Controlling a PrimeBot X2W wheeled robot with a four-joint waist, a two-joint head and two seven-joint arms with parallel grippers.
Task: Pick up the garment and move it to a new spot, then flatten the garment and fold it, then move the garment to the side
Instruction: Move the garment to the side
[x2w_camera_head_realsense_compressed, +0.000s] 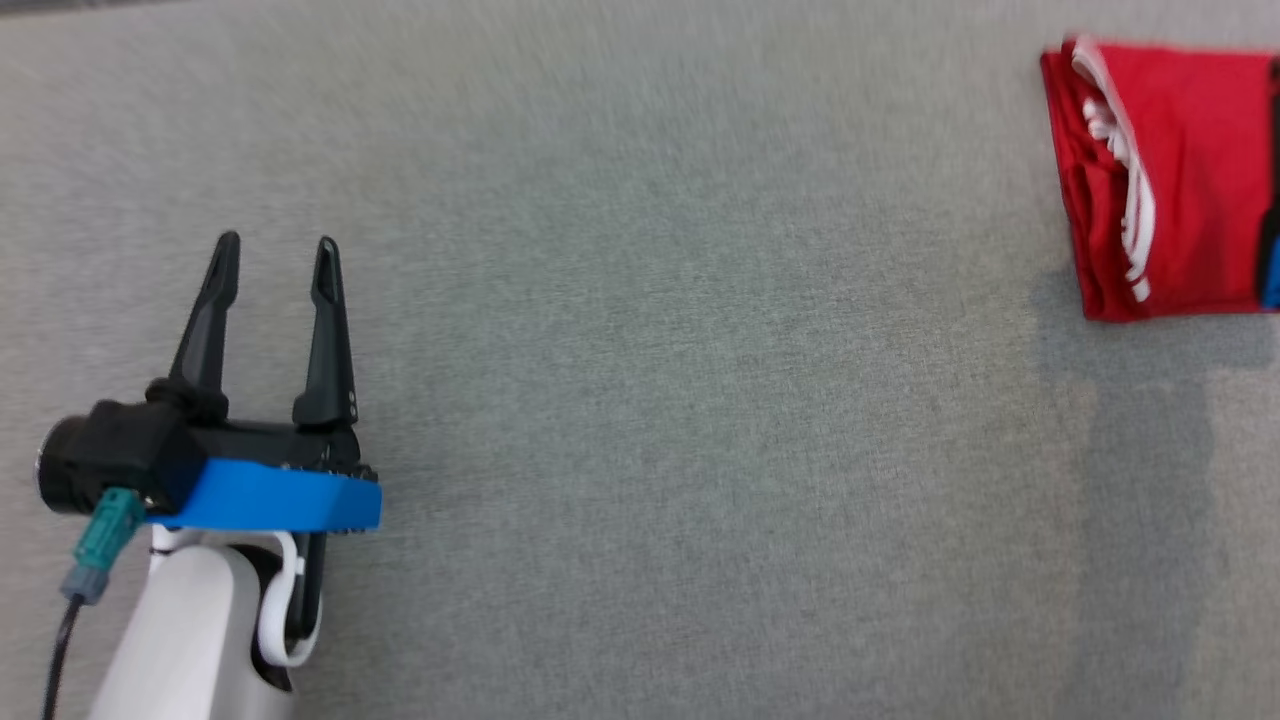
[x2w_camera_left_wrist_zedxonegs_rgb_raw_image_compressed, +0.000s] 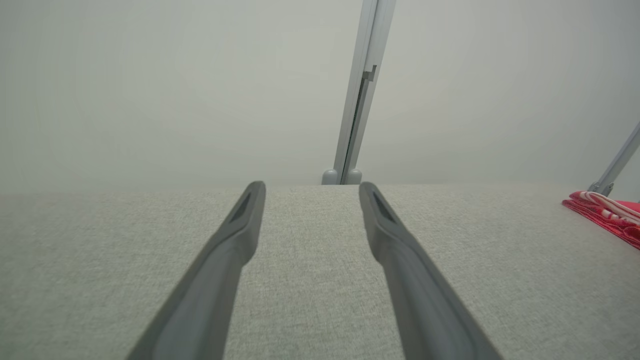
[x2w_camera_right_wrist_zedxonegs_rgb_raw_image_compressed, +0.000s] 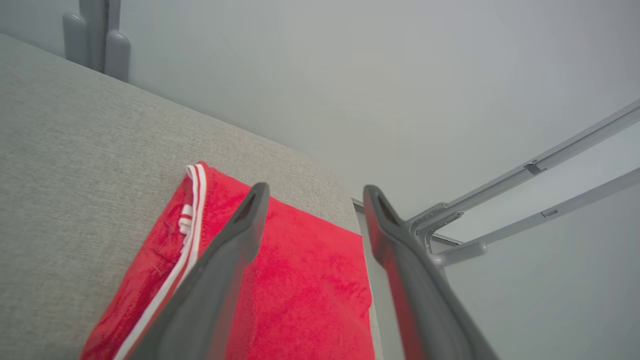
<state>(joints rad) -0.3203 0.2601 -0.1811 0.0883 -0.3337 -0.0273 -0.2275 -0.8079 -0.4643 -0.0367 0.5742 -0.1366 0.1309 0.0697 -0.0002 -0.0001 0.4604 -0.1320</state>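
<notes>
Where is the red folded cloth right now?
The red garment lies folded at the head view's upper right, on the grey table near its right edge, beneath the right hand and far from the left hand.

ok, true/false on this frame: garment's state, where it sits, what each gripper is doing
1. The garment lies folded on the table. True.
2. The left gripper holds the garment. False: it is open and empty, far from it.
3. The right gripper is shut on the garment. False: it is open, fingers apart over it.
4. The garment is red with white stripes. True.
5. The garment sits mid-table. False: it lies by the table's right edge.
</notes>
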